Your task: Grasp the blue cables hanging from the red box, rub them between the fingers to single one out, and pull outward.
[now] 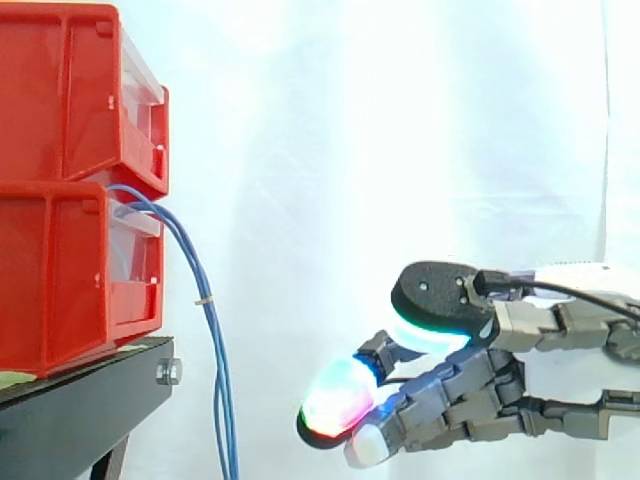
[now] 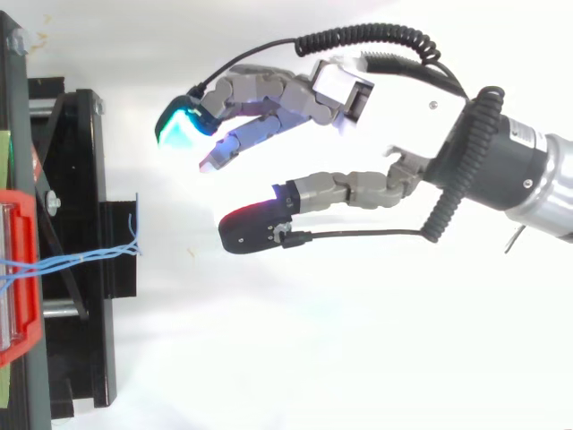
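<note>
1. Far left, side view: two red boxes stacked, upper box [image 1: 70, 90] on top of lower box [image 1: 60, 280]. Both sit on a black stand [image 1: 90, 400].
2. The blue cables [image 1: 205, 330] come out of the front of the lower box at its top edge, arc over and hang straight down past the edge of the stand, out of the bottom of the side view. A small pale band [image 1: 204, 299] sits around them partway down.
3. Top view: the same cables [image 2: 81, 260] run as thin blue lines from the red box across the stand, with loose ends at its right edge.
4. Between the cables and me there is only white curtain [image 1: 330, 150].
5. My robot hand [image 1: 460, 385] comes in from the right, well apart from the cables and touching nothing. In the side view it sits lower than the boxes, level with the hanging stretch of cable.
6. My robot hand [image 2: 336, 90] is spread, fingers reaching left toward the stand, thumb set apart below them in the top view, nothing held between.
7. Fingertips [image 2: 179, 130] glow cyan-green. The thumb pad [image 2: 251, 219] glows red.
</note>
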You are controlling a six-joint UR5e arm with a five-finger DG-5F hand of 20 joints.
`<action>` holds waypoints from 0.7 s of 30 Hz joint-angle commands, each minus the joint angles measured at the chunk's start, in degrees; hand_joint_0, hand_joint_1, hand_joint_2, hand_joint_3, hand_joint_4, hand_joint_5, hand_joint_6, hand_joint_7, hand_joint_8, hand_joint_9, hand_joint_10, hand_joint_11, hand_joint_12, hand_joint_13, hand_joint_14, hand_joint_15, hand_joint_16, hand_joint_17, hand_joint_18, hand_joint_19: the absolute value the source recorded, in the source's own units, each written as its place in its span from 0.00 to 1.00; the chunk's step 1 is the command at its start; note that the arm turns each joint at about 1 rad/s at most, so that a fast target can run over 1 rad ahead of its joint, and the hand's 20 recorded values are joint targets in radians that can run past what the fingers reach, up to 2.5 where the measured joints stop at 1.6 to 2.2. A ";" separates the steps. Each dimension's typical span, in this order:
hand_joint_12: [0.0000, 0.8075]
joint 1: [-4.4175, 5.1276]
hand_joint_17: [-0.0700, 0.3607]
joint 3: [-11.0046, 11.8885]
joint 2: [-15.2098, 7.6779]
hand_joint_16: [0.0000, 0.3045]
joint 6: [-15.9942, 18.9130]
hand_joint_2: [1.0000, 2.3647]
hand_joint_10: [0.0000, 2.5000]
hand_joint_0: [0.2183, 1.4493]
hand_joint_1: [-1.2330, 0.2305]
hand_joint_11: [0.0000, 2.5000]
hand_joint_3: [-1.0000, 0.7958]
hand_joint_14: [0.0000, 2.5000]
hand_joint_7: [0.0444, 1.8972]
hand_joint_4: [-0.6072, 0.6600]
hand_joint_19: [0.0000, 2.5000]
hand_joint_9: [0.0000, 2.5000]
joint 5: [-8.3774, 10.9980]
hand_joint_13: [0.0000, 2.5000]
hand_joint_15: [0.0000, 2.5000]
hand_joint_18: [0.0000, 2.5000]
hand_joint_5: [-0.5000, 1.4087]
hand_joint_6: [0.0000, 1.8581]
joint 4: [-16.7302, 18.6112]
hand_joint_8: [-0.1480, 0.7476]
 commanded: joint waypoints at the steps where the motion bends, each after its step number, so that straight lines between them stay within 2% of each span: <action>1: 0.38 -0.13 0.39 -0.01 -0.66 0.14 -0.83 0.00 0.00 0.23 0.42 0.14 0.29 0.00 0.42 0.65 0.08 0.35 0.03 0.20 0.12 0.08 0.20 0.27 1.29 0.42; 4: 0.38 -0.22 0.39 -0.01 -1.53 0.14 -0.83 0.00 0.01 0.23 0.43 0.14 0.29 0.00 0.42 0.65 0.08 0.35 -0.05 0.21 0.12 0.09 0.20 0.27 2.43 0.43; 7: 0.37 -0.31 0.39 0.34 -4.61 0.14 -1.36 0.00 0.00 0.23 0.43 0.14 0.29 0.00 0.42 0.65 0.08 0.36 -0.14 0.22 0.13 0.11 0.20 0.27 4.72 0.43; 8: 0.37 -0.40 0.39 1.22 -6.02 0.14 -1.09 0.00 0.00 0.23 0.43 0.15 0.29 0.01 0.42 0.65 0.09 0.36 -0.23 0.22 0.13 0.11 0.20 0.27 6.12 0.43; 10: 0.37 -0.48 0.39 2.10 -6.72 0.14 -1.09 0.00 0.01 0.23 0.43 0.15 0.29 0.01 0.42 0.65 0.09 0.36 -0.14 0.22 0.13 0.11 0.20 0.27 6.91 0.42; 19: 0.38 -0.48 0.39 3.95 -6.81 0.14 -2.94 0.00 0.00 0.23 0.43 0.16 0.29 0.01 0.42 0.66 0.09 0.37 -0.32 0.24 0.14 0.12 0.20 0.27 6.74 0.42; 21: 0.38 -0.04 0.38 4.30 -6.81 0.14 -4.43 0.00 0.01 0.23 0.43 0.16 0.29 0.01 0.42 0.66 0.09 0.38 -0.32 0.24 0.14 0.13 0.20 0.27 6.91 0.42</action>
